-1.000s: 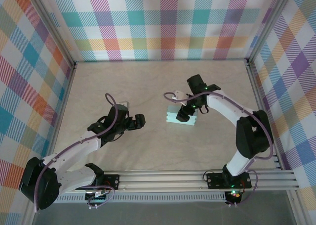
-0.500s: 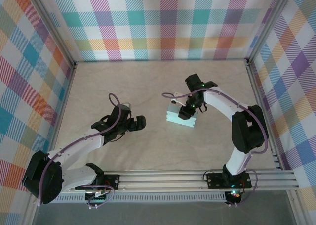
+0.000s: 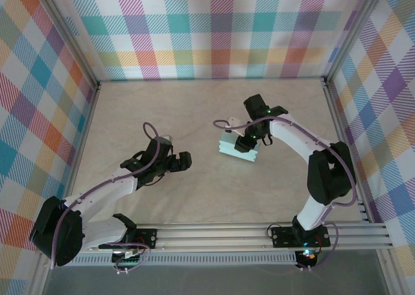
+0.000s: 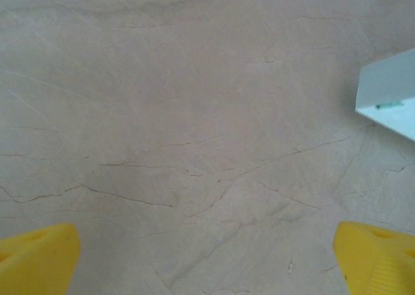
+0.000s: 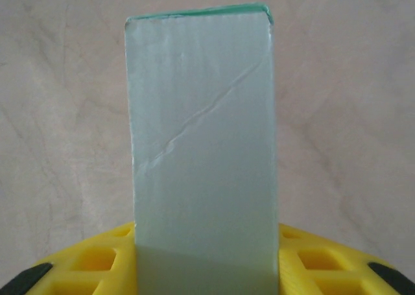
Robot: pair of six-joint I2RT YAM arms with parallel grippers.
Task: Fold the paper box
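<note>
The paper box (image 3: 229,144), a small pale mint-blue card box, is right of the table's middle. My right gripper (image 3: 246,143) comes down on it from the back right and is shut on it. In the right wrist view the box (image 5: 201,133) stands as a tall creased panel between the yellow fingers (image 5: 97,259), which press on both its sides; the right gripper (image 5: 206,269) holds its lower end. My left gripper (image 3: 179,160) hovers to the box's left, open. Its yellow fingertips (image 4: 35,259) are far apart over bare table, and a corner of the box (image 4: 389,91) shows at the right edge.
The table (image 3: 194,107) is a pale marbled surface inside plaid walls (image 3: 214,29). A metal rail (image 3: 259,233) runs along the near edge. Bare table lies between the two grippers and behind the box.
My right gripper has closed onto the box, and the box has shifted a little toward the back wall. The left arm has barely moved.
</note>
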